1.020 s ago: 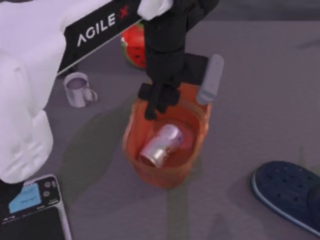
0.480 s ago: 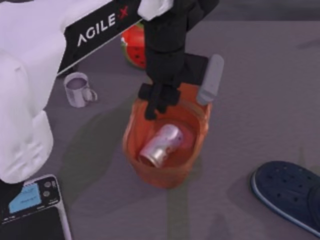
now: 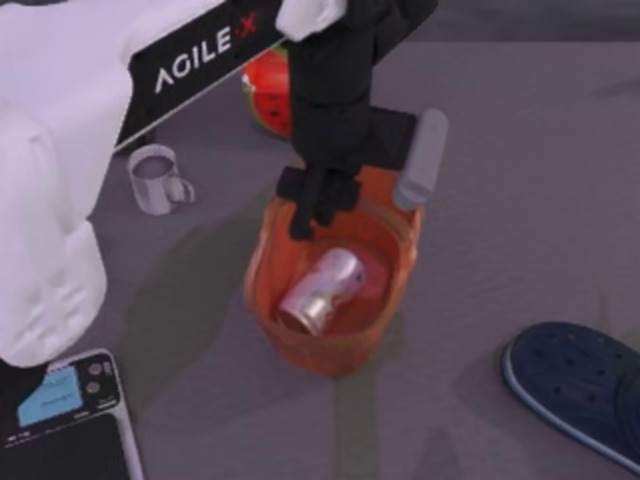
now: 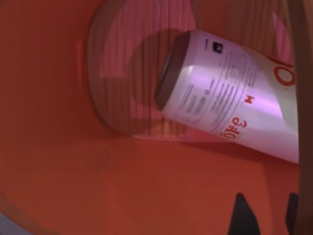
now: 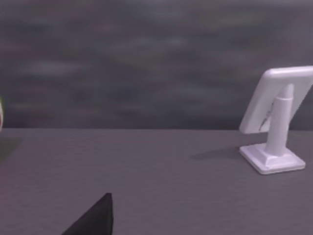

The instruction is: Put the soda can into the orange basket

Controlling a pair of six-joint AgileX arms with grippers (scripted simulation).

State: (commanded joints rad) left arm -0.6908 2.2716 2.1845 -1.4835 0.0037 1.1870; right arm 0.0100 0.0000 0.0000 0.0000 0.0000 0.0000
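Landmark: the orange basket [image 3: 330, 290], standing near the middle of the table [image 3: 520, 200]; every place below is told from it.

Scale: a flat device with a dark screen and a blue label [image 3: 65, 420], well to the left of the basket and nearer the front edge, partly under the white arm.

Mug: a pale grey handled mug [image 3: 157, 178], upright, left of the basket and a little behind it, well apart from it.

Planter: a red watermelon-patterned planter [image 3: 268, 90], behind the basket's left side, half hidden by the arm.

Left arm: it reaches from the left over the basket's back rim; the left gripper [image 3: 315, 205] hangs just above that rim, fingers spread apart and holding nothing. From the left wrist view two dark fingertips [image 4: 242, 215] show with a gap between them, clear of the can.

Soda can: the soda can [image 3: 322, 288] lies on its side on the basket floor, tilted, one end toward the front rim; the left wrist view shows its white body with red lettering [image 4: 234, 103] resting against the orange inner wall.

Basket handle: a grey grip [image 3: 420, 158] at the basket's back right rim.

Shoe: a dark blue clog [image 3: 580, 390], well to the right of the basket and nearer the front.

Right gripper: one dark tip [image 5: 95, 218] shows in the right wrist view; I cannot tell whether it is open.

Stand: a white stand [image 5: 276, 122] on the table, seen in the right wrist view only.
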